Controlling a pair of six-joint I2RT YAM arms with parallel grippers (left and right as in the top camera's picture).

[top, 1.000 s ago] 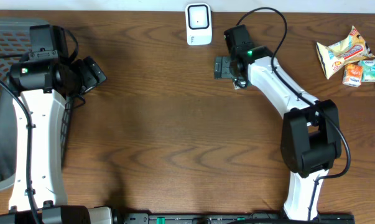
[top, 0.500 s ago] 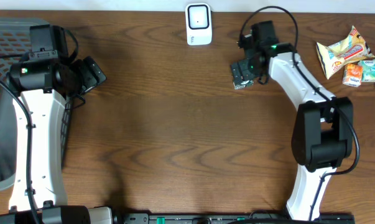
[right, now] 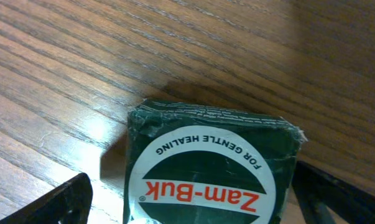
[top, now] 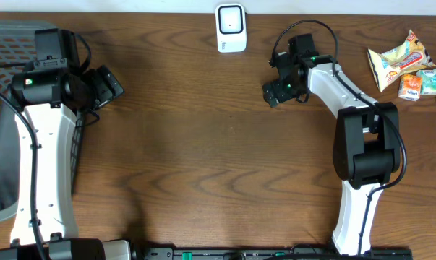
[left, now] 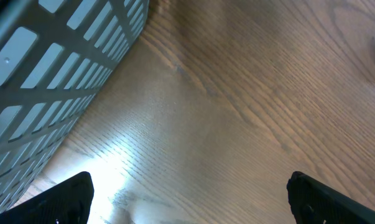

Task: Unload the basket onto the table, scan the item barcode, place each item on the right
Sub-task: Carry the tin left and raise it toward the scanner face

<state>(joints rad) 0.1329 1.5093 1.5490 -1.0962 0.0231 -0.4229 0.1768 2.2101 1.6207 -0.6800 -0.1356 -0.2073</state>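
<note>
— Where is the item sitting right now?

— The dark green Zam-Buk box (right: 212,155) is showing in the right wrist view, low over the wood-grain counter (top: 203,159) and between the right fingers (right: 60,202). Its round white label is facing the camera, with the red lettering reading upside down.

— Are those fingers clamping it?

— No, they are standing spread wide. One tip is showing at each lower corner of the wrist view. A strip of bare counter is showing between the box and the tip on the picture's left. The other tip is lying right at the box's far edge, and I cannot tell whether it is touching.

— And where is that arm reaching?

— From overhead, it is stretching toward the back of the counter, with its head near the white scanner (top: 231,27) but apart from it, to the scanner's right and a little nearer the robot.

— What is the other arm doing?

— The left fingers (left: 336,199) are hanging released too, gripping nothing, over bare wood just beside the grey slotted basket (left: 50,74) at the counter's left edge.

— Is anything else lying about?

— A few snack packets (top: 397,59) are lying together at the far right, close to the right arm's elbow.
</note>
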